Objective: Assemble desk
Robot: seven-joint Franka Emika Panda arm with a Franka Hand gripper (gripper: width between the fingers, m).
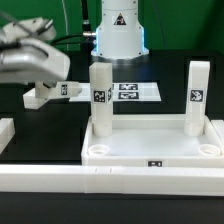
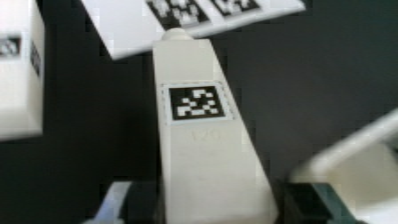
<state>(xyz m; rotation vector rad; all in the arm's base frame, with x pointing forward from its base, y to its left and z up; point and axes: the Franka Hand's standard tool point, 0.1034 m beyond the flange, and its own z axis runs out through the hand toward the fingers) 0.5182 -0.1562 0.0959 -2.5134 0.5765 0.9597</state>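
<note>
1. Jaws straddle a loose leg, one finger each side; they pinch it.
2. Gripper hovers at ten o'clock from the desk top, which carries two upright legs.

The bench is matte black and fills most of the exterior view; in the wrist view it shows as dark gaps between pale shapes. A long white border rail runs along its near edge, and a shorter piece of rail sits at the exterior view's left. Farther back, the marker board lies flat on the black surface. Behind the bench the backdrop is green, with thin cables looping across it. Light falls from above, bright on white surfaces and leaving only soft shadows.
</note>
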